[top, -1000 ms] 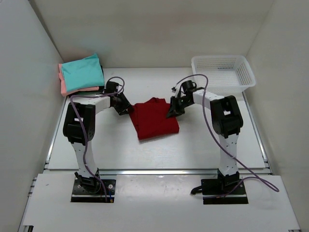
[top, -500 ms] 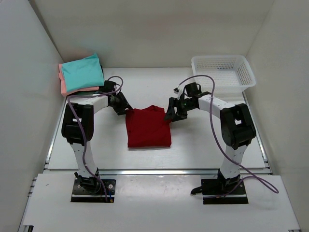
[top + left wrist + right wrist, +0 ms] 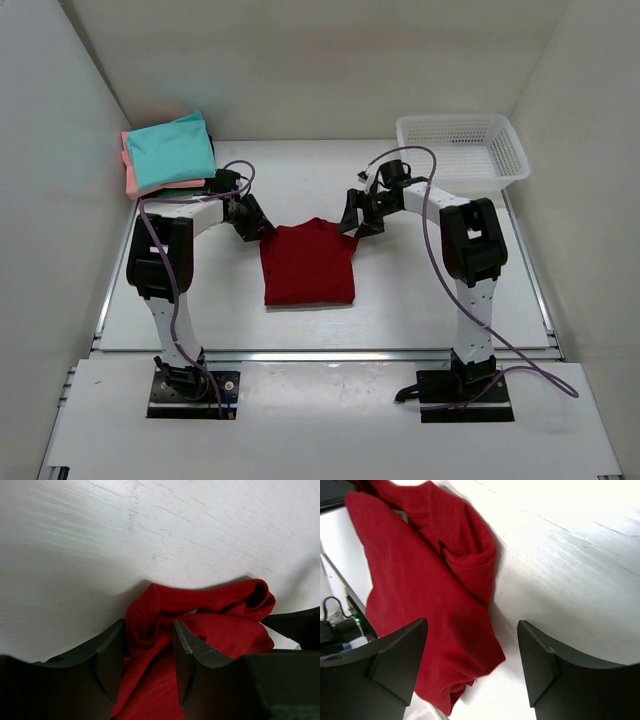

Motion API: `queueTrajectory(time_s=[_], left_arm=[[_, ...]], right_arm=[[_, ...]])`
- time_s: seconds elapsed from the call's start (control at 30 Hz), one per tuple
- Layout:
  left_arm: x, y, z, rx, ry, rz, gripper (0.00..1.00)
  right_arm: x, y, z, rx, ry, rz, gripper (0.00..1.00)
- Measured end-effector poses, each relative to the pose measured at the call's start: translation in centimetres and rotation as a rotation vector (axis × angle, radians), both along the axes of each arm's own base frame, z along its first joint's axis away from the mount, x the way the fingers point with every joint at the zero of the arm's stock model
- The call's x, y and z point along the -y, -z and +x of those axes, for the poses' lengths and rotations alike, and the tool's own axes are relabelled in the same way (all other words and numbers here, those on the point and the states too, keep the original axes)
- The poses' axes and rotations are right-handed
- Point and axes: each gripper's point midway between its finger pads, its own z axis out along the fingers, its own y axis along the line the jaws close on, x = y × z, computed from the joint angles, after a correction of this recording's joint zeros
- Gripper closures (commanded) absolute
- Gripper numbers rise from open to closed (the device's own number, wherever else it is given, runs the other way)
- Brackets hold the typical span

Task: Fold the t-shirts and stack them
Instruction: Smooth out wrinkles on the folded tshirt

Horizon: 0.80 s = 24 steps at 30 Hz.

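Note:
A dark red t-shirt lies folded into a rough rectangle mid-table. My left gripper is at its far left corner. In the left wrist view the left gripper is open, its fingers straddling a bunched fold of the red t-shirt. My right gripper hovers at the far right corner. The right wrist view shows the right gripper wide open above the shirt's edge, holding nothing. Folded t-shirts are stacked at the far left: teal over salmon-pink.
A white mesh basket stands at the far right of the table. White walls close in both sides and the back. The stacked shirts sit against the left wall.
The red t-shirt slid left and squared up. My right gripper opened, let go of the shirt's far right corner and drew back slightly. The left gripper kept its width.

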Motion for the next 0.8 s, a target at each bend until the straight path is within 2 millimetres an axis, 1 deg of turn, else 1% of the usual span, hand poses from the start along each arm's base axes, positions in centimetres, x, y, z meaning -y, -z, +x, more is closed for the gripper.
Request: queueTrajectory(time_s=[0.03,0.07,0.1,0.13,0.27,0.3,0.4,0.5,0.67,0.8], left_arm=[[0.0,0.0,0.0,0.000,0.000,0.000,0.48],[0.0,0.0,0.0,0.000,0.000,0.000,0.49],[0.0,0.0,0.0,0.001,0.001,0.001,0.48],[0.0,0.0,0.0,0.001,0.001,0.001,0.48],[-0.2,0.0,0.0,0.002,0.002,0.003,0.49],[-0.2,0.1,0.0,0.003,0.003,0.004,0.49],[-0.2,0.2,0.0,-0.001,0.006,0.006,0.48],[-0.2,0.5,-0.1,-0.006,0.011,0.009,0.49],[-0.2,0.3,0.0,-0.006,0.012,0.009,0.49],[-0.2,0.5,-0.1,-0.011,0.018,0.011,0.49]], right_arm=[[-0.1,0.3,-0.1,-0.005,-0.008,-0.012,0.36],[-0.2,0.4,-0.2,-0.001,-0.019,-0.022,0.39],[-0.4,0.6,-0.4,0.003,-0.033,-0.031,0.47],[-0.5,0.7,-0.6,0.007,-0.047,-0.035,0.62],[-0.9,0.7,-1.5,-0.002,-0.093,-0.024,0.94],[-0.8,0.7,-1.7,-0.003,-0.100,-0.023,1.00],[-0.7,0.6,-1.8,0.007,-0.124,-0.017,1.00],[-1.0,-0.1,-1.9,0.052,-0.170,0.007,1.00],[-1.5,-2.7,-2.0,0.176,-0.265,0.051,1.00],[-2.7,-5.2,-1.6,0.278,-0.330,0.087,1.00]])
